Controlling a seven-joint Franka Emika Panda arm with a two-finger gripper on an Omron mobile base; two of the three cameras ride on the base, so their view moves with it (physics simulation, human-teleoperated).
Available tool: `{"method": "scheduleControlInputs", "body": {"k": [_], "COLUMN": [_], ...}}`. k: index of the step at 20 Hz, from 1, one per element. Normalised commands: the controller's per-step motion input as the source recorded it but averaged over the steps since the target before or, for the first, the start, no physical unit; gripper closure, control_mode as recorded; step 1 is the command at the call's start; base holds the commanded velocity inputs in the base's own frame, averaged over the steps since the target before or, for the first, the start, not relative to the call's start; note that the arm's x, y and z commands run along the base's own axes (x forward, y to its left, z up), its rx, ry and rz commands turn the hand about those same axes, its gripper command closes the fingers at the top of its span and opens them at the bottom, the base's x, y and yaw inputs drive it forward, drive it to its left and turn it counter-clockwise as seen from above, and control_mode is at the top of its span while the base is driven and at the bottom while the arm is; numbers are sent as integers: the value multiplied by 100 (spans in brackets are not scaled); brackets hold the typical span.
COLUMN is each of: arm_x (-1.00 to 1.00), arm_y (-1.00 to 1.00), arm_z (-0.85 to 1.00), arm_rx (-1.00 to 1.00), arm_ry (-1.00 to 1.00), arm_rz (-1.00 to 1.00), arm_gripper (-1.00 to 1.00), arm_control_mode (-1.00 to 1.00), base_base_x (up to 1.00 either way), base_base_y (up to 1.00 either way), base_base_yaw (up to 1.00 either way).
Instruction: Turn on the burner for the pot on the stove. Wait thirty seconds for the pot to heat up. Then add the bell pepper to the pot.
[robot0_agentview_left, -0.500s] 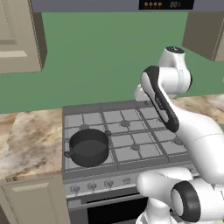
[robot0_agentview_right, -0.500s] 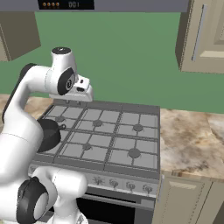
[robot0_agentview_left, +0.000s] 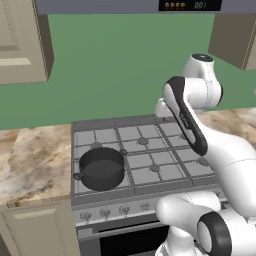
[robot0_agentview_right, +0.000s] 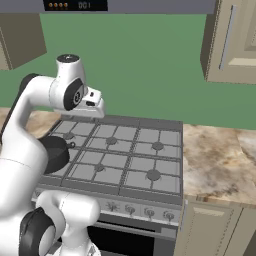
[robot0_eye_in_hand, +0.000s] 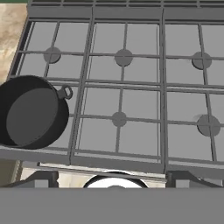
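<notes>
Nothing moved; pot (robot0_agentview_left: 101, 168) front-left on stove (robot0_agentview_left: 150, 150)

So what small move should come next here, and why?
Probably lower the open hand toward the front knob row on the pot's side. The pot sits on the front left grate of the stove, and the hand hovers high above the grates, touching nothing.

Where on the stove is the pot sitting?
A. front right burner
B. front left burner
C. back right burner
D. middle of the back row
B: the pot rests on the grate at the stove's front left corner, nearest the knob row and next to the left counter; the hand view shows it there too.
</notes>
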Motion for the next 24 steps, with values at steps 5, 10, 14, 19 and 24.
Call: {"method": "scheduleControlInputs", "body": {"k": [5, 10, 14, 19, 24], "arm_x": [-12, -10, -12, -19, -4], "arm_y": [1, 8, 15, 19, 53], "arm_z": [0, 0, 0, -5, -23], "arm_rx": [0, 0, 0, 0, 0], "arm_ry": [0, 0, 0, 1, 2], "arm_rz": [0, 0, 0, 0, 0], "arm_gripper": [-100, -100, -100, -100, -100], "arm_control_mode": [-100, -100, -100, -100, -100], "base_base_x": [0, 0, 0, 0, 0], "base_base_y": [0, 0, 0, 0, 0], "base_base_yaw": [0, 0, 0, 0, 0]}}
